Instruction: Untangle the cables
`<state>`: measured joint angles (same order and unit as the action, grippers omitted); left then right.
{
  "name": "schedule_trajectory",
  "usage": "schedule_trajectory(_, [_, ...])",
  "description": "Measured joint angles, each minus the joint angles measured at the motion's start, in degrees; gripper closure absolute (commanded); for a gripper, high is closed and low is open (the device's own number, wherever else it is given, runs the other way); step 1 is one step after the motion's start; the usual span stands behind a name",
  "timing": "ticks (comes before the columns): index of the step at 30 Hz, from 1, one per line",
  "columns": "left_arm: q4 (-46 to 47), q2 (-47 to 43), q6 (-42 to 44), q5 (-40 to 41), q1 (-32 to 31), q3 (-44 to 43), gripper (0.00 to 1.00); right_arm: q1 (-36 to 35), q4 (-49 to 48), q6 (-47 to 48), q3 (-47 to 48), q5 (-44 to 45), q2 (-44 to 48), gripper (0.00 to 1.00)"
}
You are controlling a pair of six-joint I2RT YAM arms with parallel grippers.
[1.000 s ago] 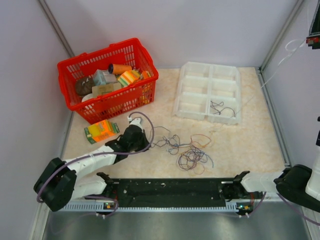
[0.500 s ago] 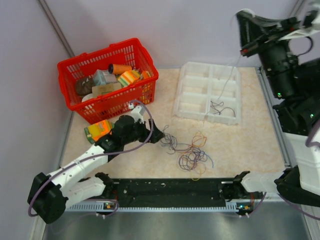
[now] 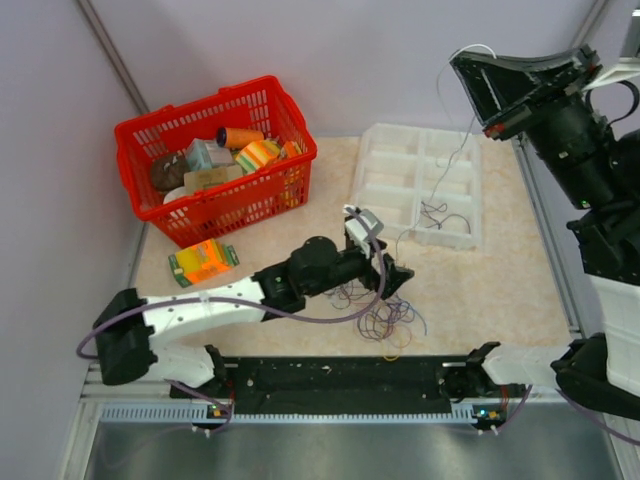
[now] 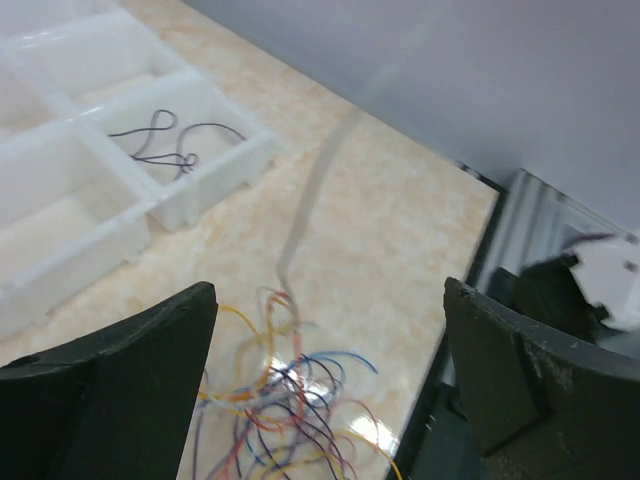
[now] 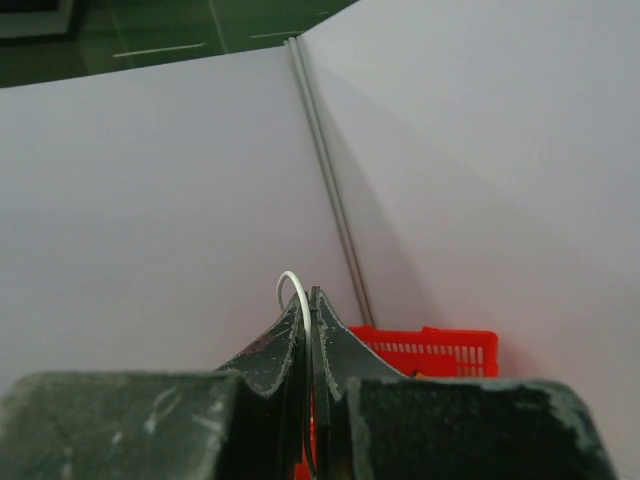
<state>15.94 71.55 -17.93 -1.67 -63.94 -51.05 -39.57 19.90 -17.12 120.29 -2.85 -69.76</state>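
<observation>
Right gripper [image 3: 462, 65] is up high near the back wall, jaws pressed together and pinching one pale thin cable [image 3: 452, 150]. The right wrist view shows the cable's end looping out above the closed tips. The cable hangs down past the white compartment tray [image 3: 415, 140] toward the tangle [image 3: 385, 315] on the table [image 3: 490, 290]. In the left wrist view its lower end meets the top of the pile; can't tell if it's free or snagged.

Left gripper [image 3: 392, 272] is well above the tangle, jaws spread wide, nothing in them.

Progress: early.
- One dark cable [image 3: 440, 215] lies alone in the tray's near-right compartment, so one is sorted. No other cable visible in the tray.
- One pale cable is mid-extraction.
- The rest (blue, purple, red, orange, yellow) are one looped heap between the tray and the arm bases.

My read: left probably needs to pin the pile while right pulls.
</observation>
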Motion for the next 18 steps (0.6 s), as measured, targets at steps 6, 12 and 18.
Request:
schedule_trajectory(6, [7.3, 15.0, 5.3, 11.5, -0.6, -4.8, 0.45, 0.0, -0.2, -5.3, 2.9, -3.8, 1.3, 1.00])
schedule_trajectory(12, [10.4, 20.1, 3.9, 17.0, 0.0, -1.6, 0.55, 0.0, 0.2, -5.9, 11.3, -3.7, -1.0, 1.00])
schedule_trajectory(18, [11.6, 16.9, 0.7, 17.1, 7.5, 15.8, 0.50, 0.0, -4.2, -1.4, 19.3, -0.8, -4.3, 1.00])
